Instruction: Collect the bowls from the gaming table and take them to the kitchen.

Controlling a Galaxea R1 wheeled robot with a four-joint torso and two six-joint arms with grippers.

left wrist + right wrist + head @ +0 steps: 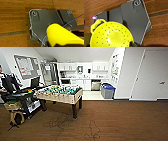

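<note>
Yellow bowl fills lower left of right wrist view; kitchen upper centre ahead. Gripper states: cannot tell.

A yellow perforated bowl with a loop handle; the white-cabinet kitchen lies ahead

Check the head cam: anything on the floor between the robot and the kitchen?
The brown carpet ahead looks open up to the white-cabinet kitchen. The green-field foosball table stands left of that line, and the blue bins sit at the right of the kitchen entrance.
</note>
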